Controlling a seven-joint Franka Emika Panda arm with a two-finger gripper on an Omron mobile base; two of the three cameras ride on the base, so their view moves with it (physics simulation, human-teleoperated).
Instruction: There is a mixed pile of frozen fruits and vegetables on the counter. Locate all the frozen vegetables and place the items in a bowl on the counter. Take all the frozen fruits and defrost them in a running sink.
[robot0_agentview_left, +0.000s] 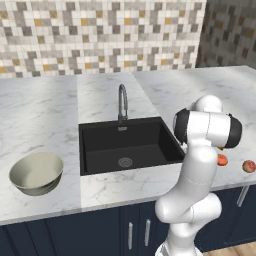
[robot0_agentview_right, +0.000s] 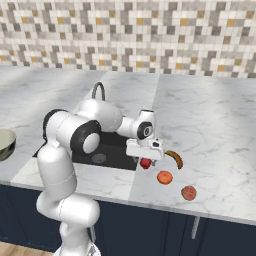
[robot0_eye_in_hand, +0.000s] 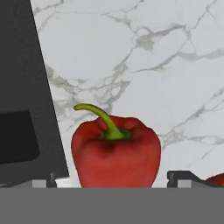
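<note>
My gripper (robot0_agentview_right: 145, 158) hangs open just above the counter (robot0_agentview_right: 210, 125), right of the sink (robot0_agentview_right: 107, 150). Its finger tips (robot0_eye_in_hand: 178, 178) straddle a glossy red vegetable (robot0_eye_in_hand: 116, 153) with a green stem, leaving a small gap on each side. That red vegetable (robot0_agentview_right: 145, 164) is partly hidden under the hand. To its right lie the curved yellow-orange banana (robot0_agentview_right: 175, 159), a short orange piece (robot0_agentview_right: 164, 177) and, nearest the counter edge, the reddish-peach ball (robot0_agentview_right: 188, 192). The beige-grey bowl (robot0_agentview_left: 36, 172) stands empty on the counter left of the sink (robot0_agentview_left: 127, 145).
A tall curved grey faucet (robot0_agentview_left: 122, 102) rises behind the black basin, with no water visible. Tiled wall (robot0_agentview_left: 100, 35) backs the counter. Dark navy cabinets (robot0_agentview_left: 100, 230) run below. The basin's edge (robot0_eye_in_hand: 22, 87) lies close to the left of the red vegetable.
</note>
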